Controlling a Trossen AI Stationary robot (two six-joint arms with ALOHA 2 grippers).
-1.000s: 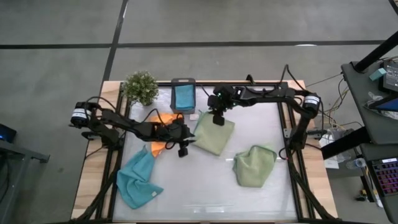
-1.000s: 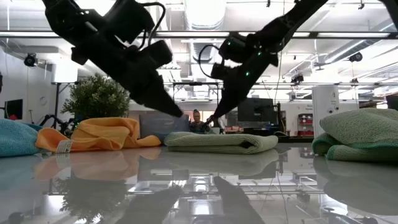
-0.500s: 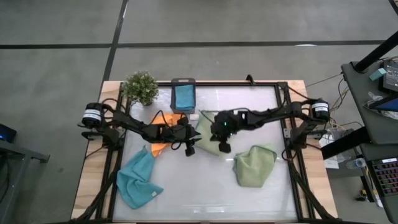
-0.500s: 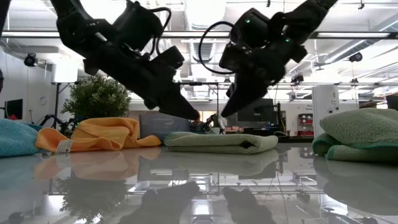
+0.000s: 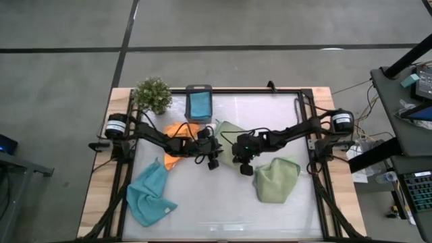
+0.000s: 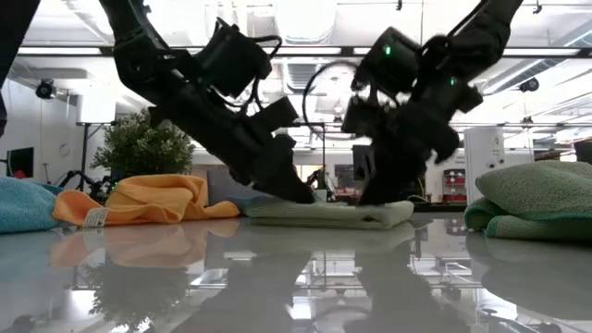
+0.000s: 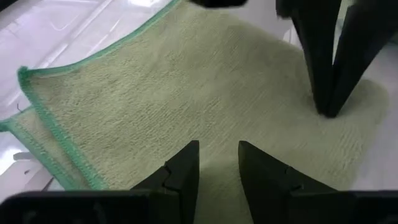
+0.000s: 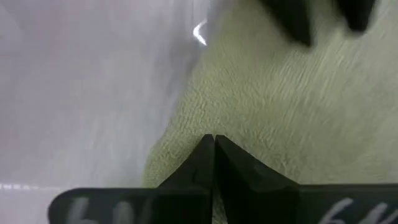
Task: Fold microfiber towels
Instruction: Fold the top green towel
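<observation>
A folded sage green towel (image 5: 226,130) lies flat in the middle of the table, and both grippers are down on it. My left gripper (image 7: 214,163) stands open with a small gap over the towel's left part, its tips at the towel's top in the low view (image 6: 303,194). My right gripper (image 8: 213,149) is shut at the towel's near corner (image 5: 246,169). A second green towel (image 5: 275,181) lies bunched at the right, a light blue towel (image 5: 150,196) near left, an orange towel (image 5: 177,130) far left. My left gripper's fingertips (image 7: 186,163) are down at the green towel's top surface, slanting in from the table's left; whether they touch the cloth I cannot tell. My right gripper presses its shut fingertips (image 7: 328,109) down on the towel's top, beside a rounded folded edge (image 8: 171,146) by the near corner. It slants down from the right. The towel lies flat on the table.
A small dark box (image 5: 198,102) with a blue cloth in it and a potted plant (image 5: 152,94) stand at the far edge. The bare tabletop (image 5: 209,212) stretches along the near side, between the blue towel and the second green one.
My right gripper has swung from the towel's far edge toward the near edge and come down onto its near corner. My left gripper has moved right and down, from beside the orange towel onto the green towel. The towels have stayed where they were.
</observation>
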